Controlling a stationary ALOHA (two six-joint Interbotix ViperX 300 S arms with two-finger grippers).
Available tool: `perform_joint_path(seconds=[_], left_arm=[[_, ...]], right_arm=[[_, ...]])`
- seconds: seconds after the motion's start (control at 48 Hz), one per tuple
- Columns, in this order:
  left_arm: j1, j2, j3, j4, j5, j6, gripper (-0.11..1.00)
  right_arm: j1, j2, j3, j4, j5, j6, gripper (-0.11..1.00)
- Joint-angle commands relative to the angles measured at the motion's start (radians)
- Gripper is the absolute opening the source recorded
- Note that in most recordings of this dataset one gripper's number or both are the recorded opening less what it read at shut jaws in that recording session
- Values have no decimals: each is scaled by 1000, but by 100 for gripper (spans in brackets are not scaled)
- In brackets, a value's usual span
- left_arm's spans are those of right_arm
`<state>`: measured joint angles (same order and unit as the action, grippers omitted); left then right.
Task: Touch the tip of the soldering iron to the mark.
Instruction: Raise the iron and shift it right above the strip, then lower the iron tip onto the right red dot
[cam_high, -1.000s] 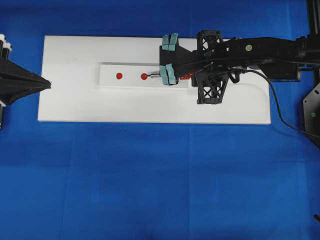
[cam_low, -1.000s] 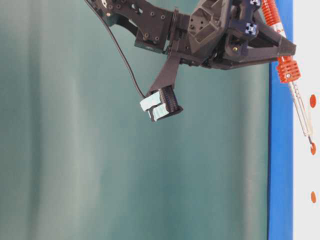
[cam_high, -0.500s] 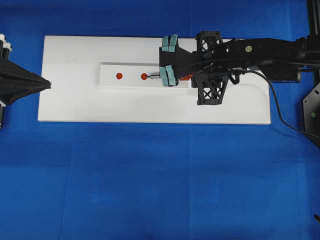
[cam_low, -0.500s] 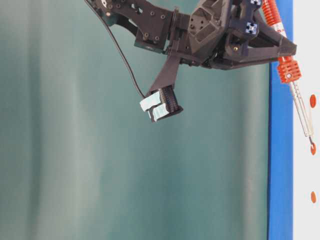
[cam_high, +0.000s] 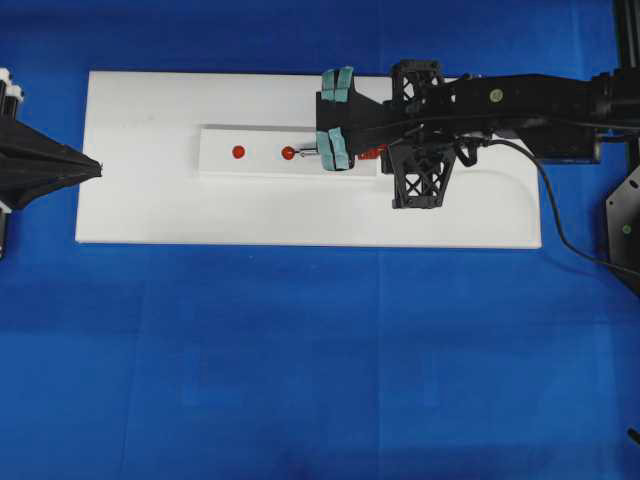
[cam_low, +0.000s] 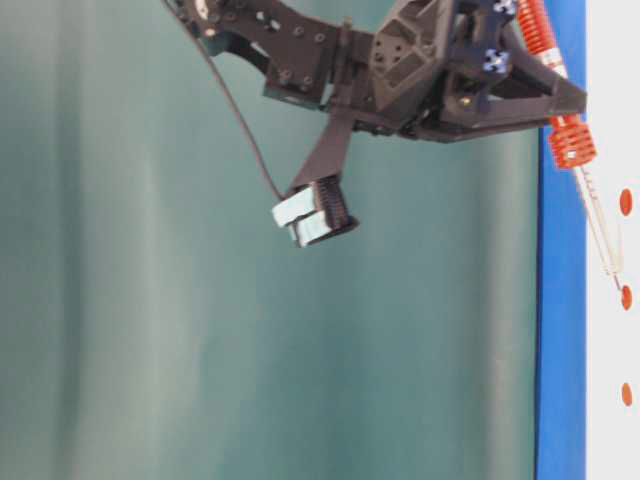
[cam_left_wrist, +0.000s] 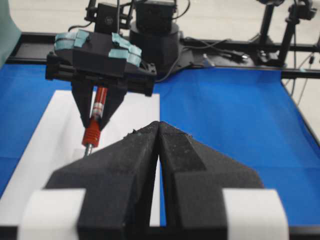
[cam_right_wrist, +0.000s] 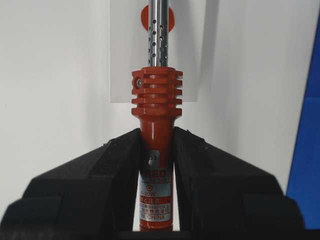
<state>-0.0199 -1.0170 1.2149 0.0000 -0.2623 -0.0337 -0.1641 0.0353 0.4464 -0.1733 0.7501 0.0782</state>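
My right gripper (cam_right_wrist: 156, 134) is shut on the red-orange handle of the soldering iron (cam_right_wrist: 156, 107), and in the overhead view the right gripper (cam_high: 360, 153) hangs over the right end of the white block (cam_high: 215, 150). The silver shaft (cam_low: 598, 225) slants towards the block. Its tip (cam_low: 616, 272) hangs just short of the mark (cam_low: 626, 296), the middle red dot (cam_high: 288, 153), with a small gap. My left gripper (cam_high: 90, 168) rests shut and empty at the board's left edge; its black jaws meet in the left wrist view (cam_left_wrist: 159, 124).
The block lies on a white board (cam_high: 150, 205) over blue cloth. Outer red dots (cam_high: 238, 152) (cam_right_wrist: 167, 20) flank the mark. The right gripper's black camera cable trails right off the board. A dark stand (cam_high: 625, 225) sits at the right edge.
The right gripper has lifted slightly with the soldering iron; the tip, which touched the mark a second ago, now hangs just off it. The left arm has not moved.
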Motion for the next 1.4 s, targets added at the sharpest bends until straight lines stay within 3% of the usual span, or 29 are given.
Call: perform_joint_path(seconds=[0.0, 0.375, 0.708, 1.375], left_arm=[[-3, 5, -11, 2, -12, -2, 0], [-3, 3, -12, 3, -12, -2, 0], [-3, 3, -11, 2, -12, -2, 0], [-3, 5, -11, 2, -9, 0, 0]], right_arm=[[2, -64, -41, 0, 29, -2, 6], [3, -204, -143, -20, 199, -8, 6], [6, -212, -141, -23, 212, -11, 6], [26, -403, 72, -18, 222, -3, 6]])
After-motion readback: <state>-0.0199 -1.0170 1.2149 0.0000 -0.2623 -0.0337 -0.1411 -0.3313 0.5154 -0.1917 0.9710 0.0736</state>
